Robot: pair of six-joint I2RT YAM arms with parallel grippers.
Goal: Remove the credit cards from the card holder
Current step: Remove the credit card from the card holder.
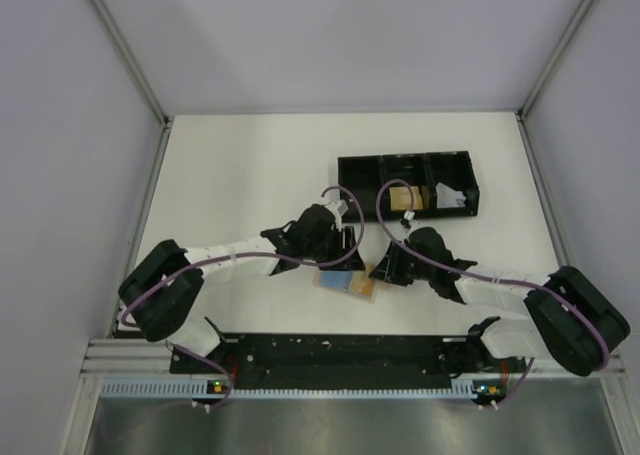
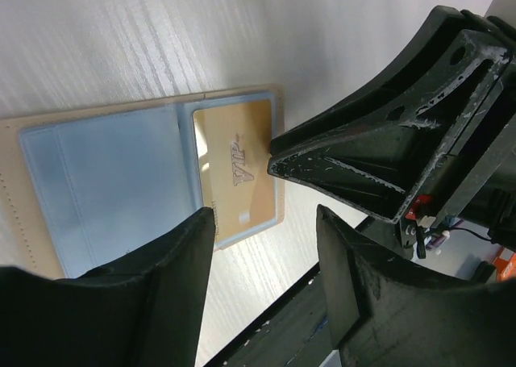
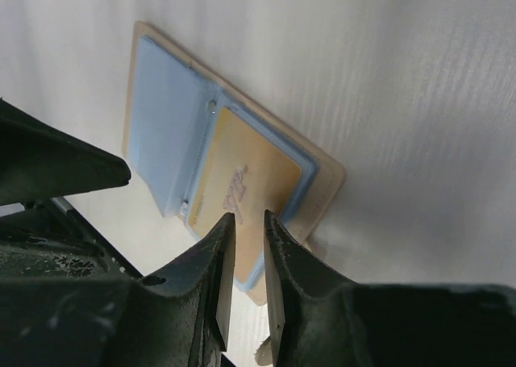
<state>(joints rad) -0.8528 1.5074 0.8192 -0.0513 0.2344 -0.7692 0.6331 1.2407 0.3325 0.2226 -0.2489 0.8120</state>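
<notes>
A small bi-fold card holder [image 1: 338, 278], tan outside with blue-grey inner panels and a tan border, is lying opened flat on the white desk [image 1: 250, 175], close to its near edge and about midway along it. One thin rectangular card [image 2: 238, 177], gold with "VIP" lettering, is sitting in the panel on the right arm's side. A pale blue layer is showing beneath it, and I cannot tell whether that is a second card or the pocket.

The left end effector [image 2: 264, 230] is hanging over the card holder's edge with its fingers well apart, gripping nothing. The right end effector [image 3: 248, 230] is reaching in from the opposite side, its fingers drawn almost together with a narrow gap showing, their tips at the gold card's edge. I cannot tell whether they are pinching it.

One black three-compartment tray [image 1: 405, 158] is standing towards the desk's far right, with one orange-tan block [image 1: 403, 197] in its middle compartment.
</notes>
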